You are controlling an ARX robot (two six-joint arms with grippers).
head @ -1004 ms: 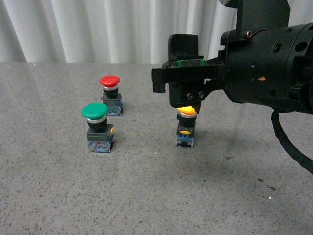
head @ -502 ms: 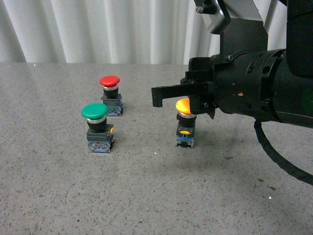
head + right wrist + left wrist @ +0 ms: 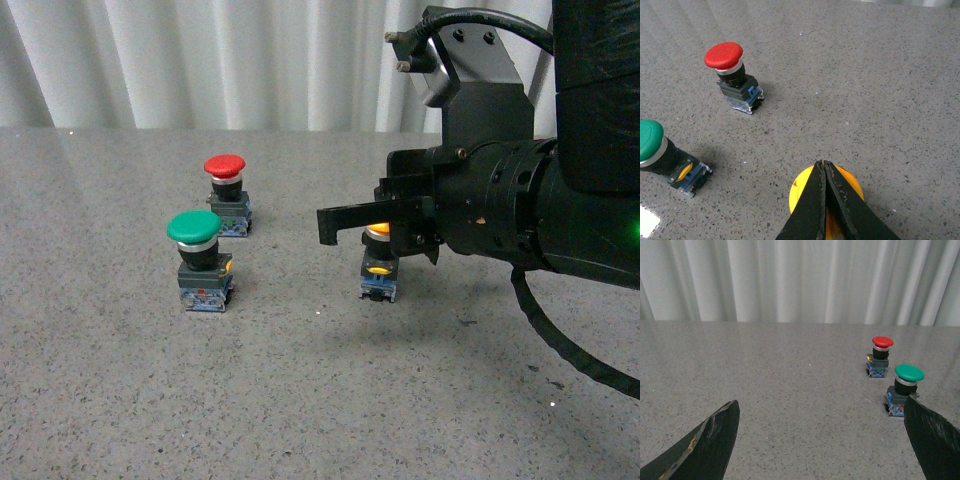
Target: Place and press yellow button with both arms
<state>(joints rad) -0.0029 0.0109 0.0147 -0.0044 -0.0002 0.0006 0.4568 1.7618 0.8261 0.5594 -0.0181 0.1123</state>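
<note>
The yellow button [image 3: 380,265] stands upright on the grey table, right of centre in the front view. My right gripper [image 3: 330,225] is shut, its flat black fingers lying level over the yellow cap, which they mostly hide. From the right wrist, the closed fingertips [image 3: 822,167] sit on top of the yellow cap [image 3: 802,190]; nothing is held between them. My left gripper [image 3: 820,440] is open and empty, its two fingers wide apart low over bare table. It is out of the front view.
A green-capped button [image 3: 200,260] stands left of the yellow one, and a red-capped button [image 3: 226,195] behind it. Both also appear in the left wrist view, the green button [image 3: 904,390] near one finger, the red button [image 3: 880,356] further off. A white curtain [image 3: 200,60] closes the back.
My right arm has come down and shifted right over the last second. Its shut fingers now lie lower on the yellow cap, hiding more of it. The buttons have not moved.
</note>
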